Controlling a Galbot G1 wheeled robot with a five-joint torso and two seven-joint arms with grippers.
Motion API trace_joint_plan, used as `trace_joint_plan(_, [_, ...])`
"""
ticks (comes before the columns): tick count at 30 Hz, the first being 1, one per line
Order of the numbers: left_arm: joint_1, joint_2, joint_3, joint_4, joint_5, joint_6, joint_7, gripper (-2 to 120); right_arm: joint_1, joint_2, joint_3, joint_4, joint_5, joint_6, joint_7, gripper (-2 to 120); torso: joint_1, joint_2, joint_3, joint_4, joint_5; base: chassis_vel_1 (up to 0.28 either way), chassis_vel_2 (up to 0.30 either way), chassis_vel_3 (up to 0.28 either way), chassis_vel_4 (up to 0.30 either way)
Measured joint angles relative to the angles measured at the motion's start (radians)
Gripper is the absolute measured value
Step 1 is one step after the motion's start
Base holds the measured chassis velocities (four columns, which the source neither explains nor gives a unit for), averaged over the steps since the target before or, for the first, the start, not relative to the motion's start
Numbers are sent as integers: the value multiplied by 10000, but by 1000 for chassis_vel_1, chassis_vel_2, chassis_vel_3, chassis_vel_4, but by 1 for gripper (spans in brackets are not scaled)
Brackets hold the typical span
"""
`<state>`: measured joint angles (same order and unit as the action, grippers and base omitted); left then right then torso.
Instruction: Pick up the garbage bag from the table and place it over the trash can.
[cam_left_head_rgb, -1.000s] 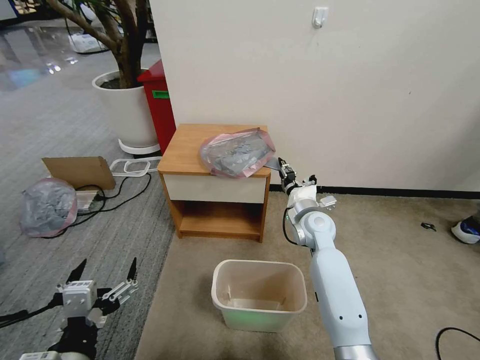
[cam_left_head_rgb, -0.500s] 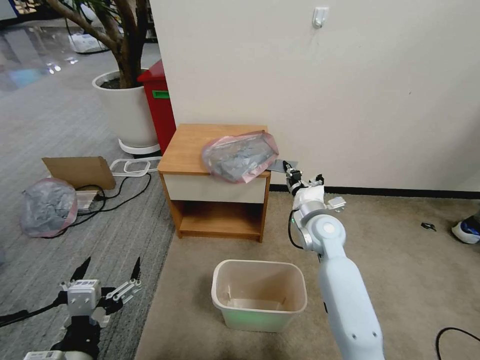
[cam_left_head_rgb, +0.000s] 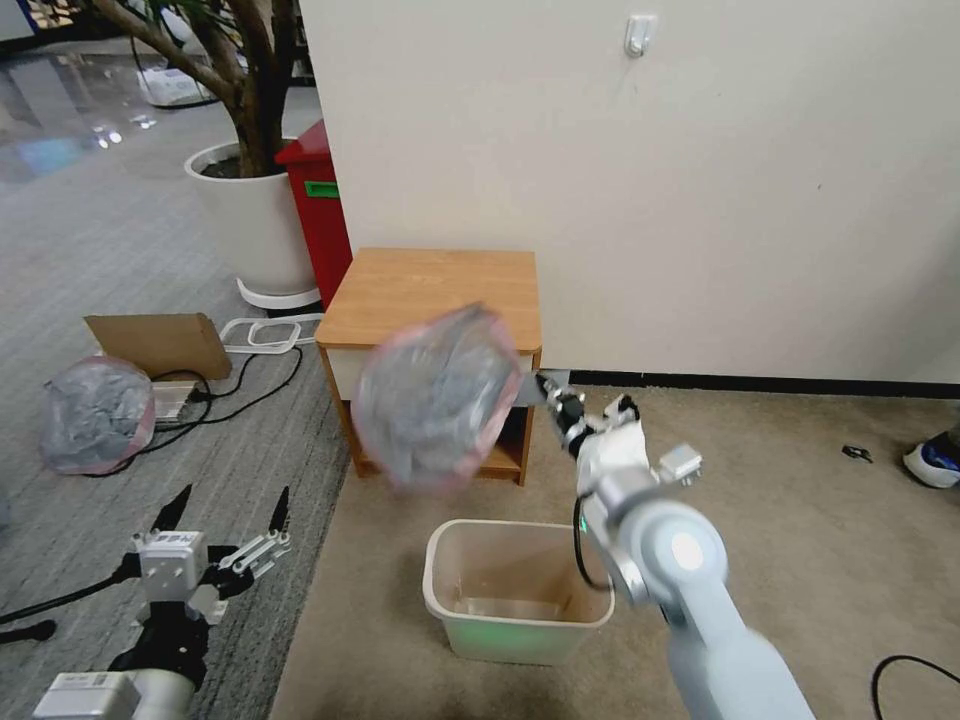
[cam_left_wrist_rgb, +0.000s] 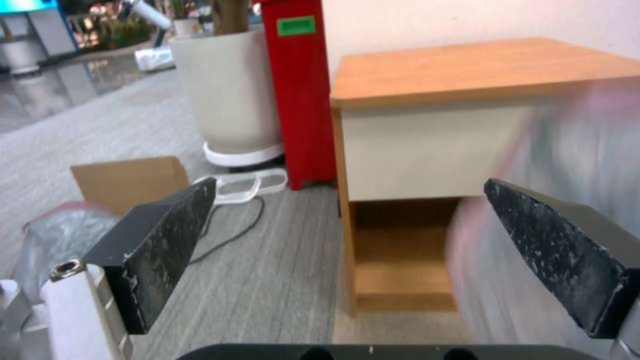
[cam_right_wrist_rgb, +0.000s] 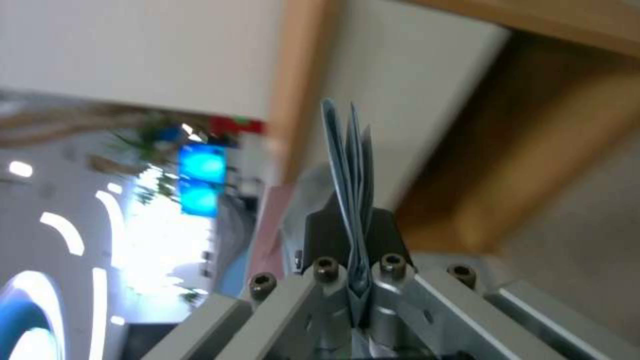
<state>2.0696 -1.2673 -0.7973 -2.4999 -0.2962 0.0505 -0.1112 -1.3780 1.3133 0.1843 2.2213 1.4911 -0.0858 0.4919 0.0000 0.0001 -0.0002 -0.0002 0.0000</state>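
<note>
Room: carpeted floor by a cream wall, with a white plant pot (cam_left_head_rgb: 255, 215) and a tall red bin (cam_left_head_rgb: 318, 205) near the wall's corner.
Tabletop: the wooden nightstand (cam_left_head_rgb: 435, 290) stands against the wall, its light-brown top bare.
Garbage bag: the grey bag with a pink hem (cam_left_head_rgb: 437, 393) hangs in the air in front of the nightstand's drawer, off the front edge of the tabletop and above the floor just behind the trash can.
Right gripper: the right gripper (cam_left_head_rgb: 553, 392) holds out beside the nightstand's front right corner, jaws pressed together on a folded edge of the garbage bag (cam_right_wrist_rgb: 352, 200).
Trash can: the cream bin (cam_left_head_rgb: 518, 590) sits on the carpet in front of the nightstand, unlined.
Left gripper: the left gripper (cam_left_head_rgb: 228, 512) hangs low over the grey carpet, well left of the trash can, jaws spread and holding nothing.
Floor clutter: a stuffed grey-and-pink bundle (cam_left_head_rgb: 97, 413) lies next to a cardboard piece (cam_left_head_rgb: 160, 342).
</note>
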Motion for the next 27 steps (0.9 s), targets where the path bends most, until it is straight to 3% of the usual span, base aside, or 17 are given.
trace_joint_plan(9, [-115, 247, 84, 0, -9, -5, 2, 100, -2151, -122, -342, -103, -2387, -209, -696, 0, 0, 0, 1, 1, 0, 0, 0, 0, 0])
trace_joint_plan(27, [-221, 521, 216, 0, 9, -102, 25, 100, -3151, -76, 707, 46, -2497, -902, -1101, 4, 0, 0, 2, 2, 1, 0, 0, 0, 0])
